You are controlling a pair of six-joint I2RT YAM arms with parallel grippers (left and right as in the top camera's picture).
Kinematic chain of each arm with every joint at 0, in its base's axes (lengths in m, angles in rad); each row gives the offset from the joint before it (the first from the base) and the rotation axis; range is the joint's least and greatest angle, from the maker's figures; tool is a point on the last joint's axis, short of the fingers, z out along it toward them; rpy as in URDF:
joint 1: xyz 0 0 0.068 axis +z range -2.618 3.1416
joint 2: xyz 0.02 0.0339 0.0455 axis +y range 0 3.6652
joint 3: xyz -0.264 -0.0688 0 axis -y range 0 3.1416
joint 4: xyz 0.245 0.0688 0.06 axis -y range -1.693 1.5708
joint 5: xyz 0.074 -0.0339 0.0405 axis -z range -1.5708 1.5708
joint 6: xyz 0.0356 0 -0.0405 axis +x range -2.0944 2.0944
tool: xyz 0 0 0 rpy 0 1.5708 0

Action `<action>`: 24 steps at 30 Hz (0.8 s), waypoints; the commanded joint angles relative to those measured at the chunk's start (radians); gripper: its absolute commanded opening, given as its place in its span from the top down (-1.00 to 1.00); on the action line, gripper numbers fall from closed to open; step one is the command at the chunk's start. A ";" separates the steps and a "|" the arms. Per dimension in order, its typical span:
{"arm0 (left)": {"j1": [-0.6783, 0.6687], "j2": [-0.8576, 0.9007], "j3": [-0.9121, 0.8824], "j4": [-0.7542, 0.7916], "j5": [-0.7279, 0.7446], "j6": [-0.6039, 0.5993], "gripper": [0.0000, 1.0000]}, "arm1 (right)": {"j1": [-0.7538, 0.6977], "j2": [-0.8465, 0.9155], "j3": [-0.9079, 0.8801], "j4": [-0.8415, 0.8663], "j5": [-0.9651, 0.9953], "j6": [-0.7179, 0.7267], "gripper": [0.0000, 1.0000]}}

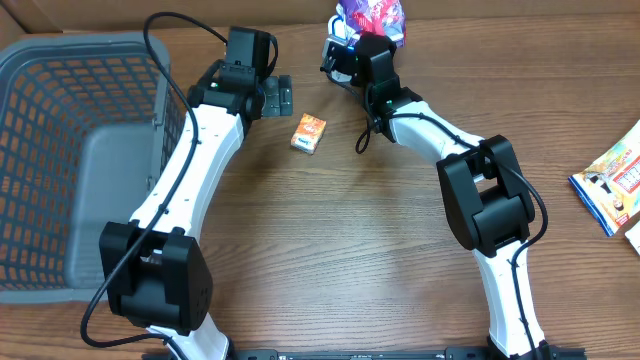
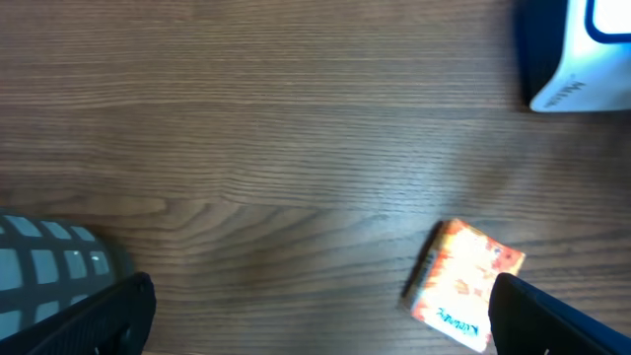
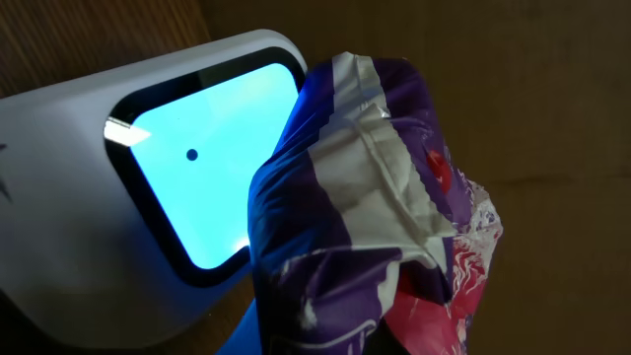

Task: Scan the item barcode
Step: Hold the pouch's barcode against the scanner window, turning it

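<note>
Wood table [image 1: 350, 230]: at twelve o'clock the right gripper [image 1: 362, 38], clamped on the purple bag [image 3: 375, 227], holds it at the lit scanner [image 3: 187, 187], probably barcode-first; the left gripper [image 2: 315, 325] gapes empty by an orange box [image 2: 463, 284].

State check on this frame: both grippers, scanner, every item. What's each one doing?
left gripper: open, holding nothing
right gripper: shut on purple bag
purple bag: crumpled, held in front of the scanner window
scanner: window lit blue
orange box: lying flat on the table, not gripped
basket: upright, open top
snack packet: lying flat at the right edge, partly out of frame
</note>
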 commanded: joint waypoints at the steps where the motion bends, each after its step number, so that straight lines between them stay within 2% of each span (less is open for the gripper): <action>1: 0.019 -0.023 0.027 0.005 -0.018 0.011 -0.99 | 0.039 0.015 -0.027 -0.082 -0.055 0.025 0.92; 24: 0.047 -0.023 0.027 0.005 -0.017 0.011 -0.99 | 0.064 -0.002 -0.027 -0.195 0.011 0.081 0.92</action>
